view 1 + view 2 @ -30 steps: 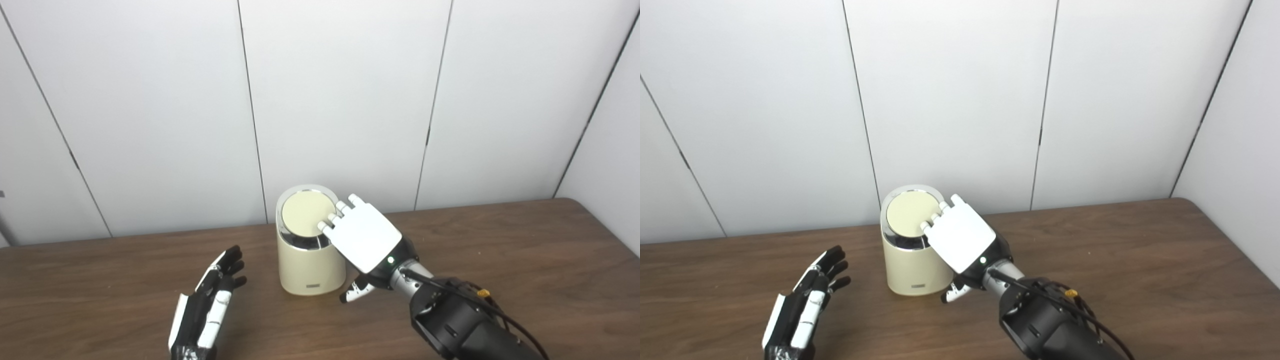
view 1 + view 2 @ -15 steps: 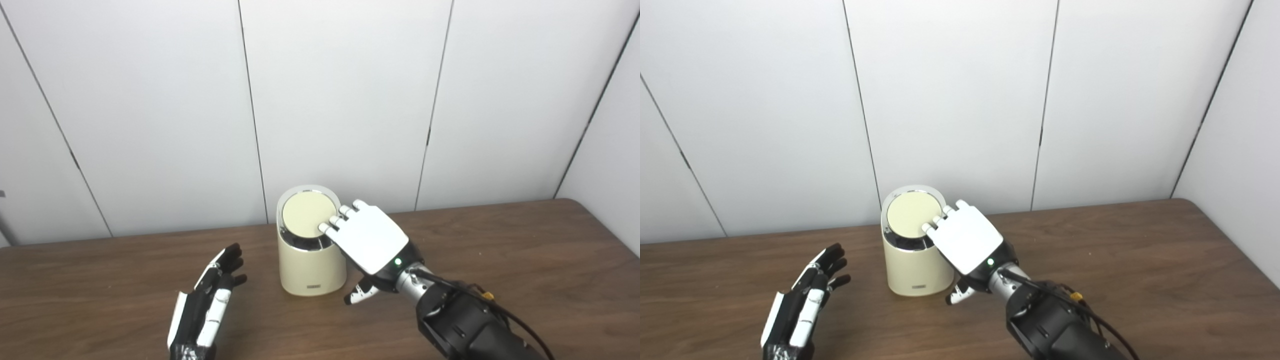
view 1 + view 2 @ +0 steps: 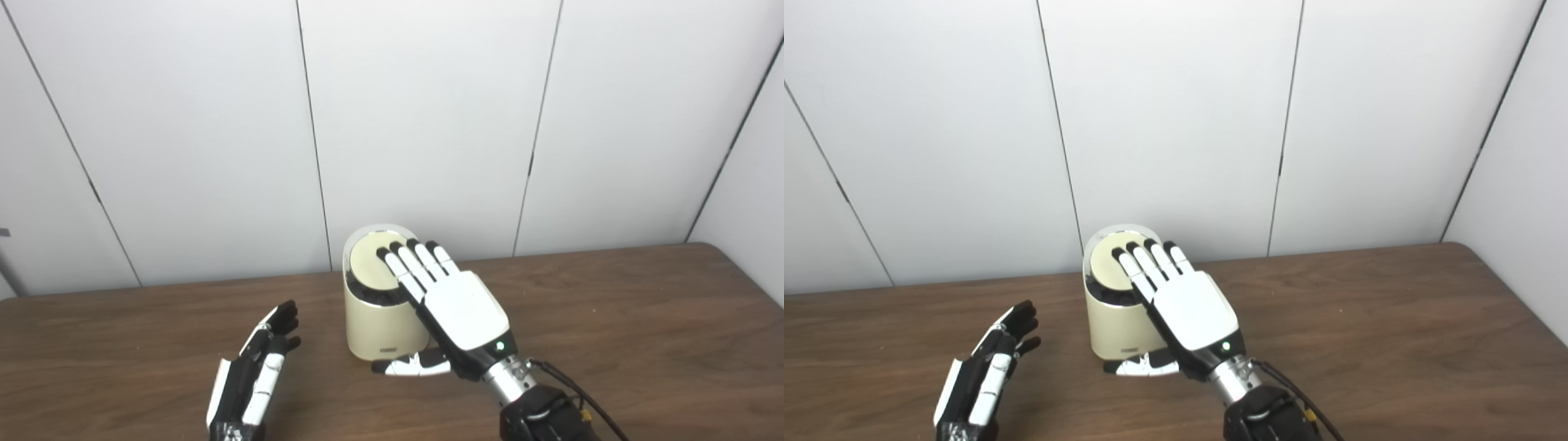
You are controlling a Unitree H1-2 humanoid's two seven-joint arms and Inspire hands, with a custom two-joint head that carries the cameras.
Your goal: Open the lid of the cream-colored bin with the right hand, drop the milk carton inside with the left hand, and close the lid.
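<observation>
My right hand (image 3: 456, 300) lies flat, fingers spread, on the bin (image 3: 383, 324) lid (image 3: 372, 264), probably pressing it; left hand (image 3: 254, 373) waits open, empty.

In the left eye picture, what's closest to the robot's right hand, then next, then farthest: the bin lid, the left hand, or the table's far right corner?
1. Bin lid: under the fingers of the right hand, which lie over it.
2. Left hand: lower left, open on the table beside the cream-colored bin.
3. Table's far right corner: far off by the wall.
</observation>
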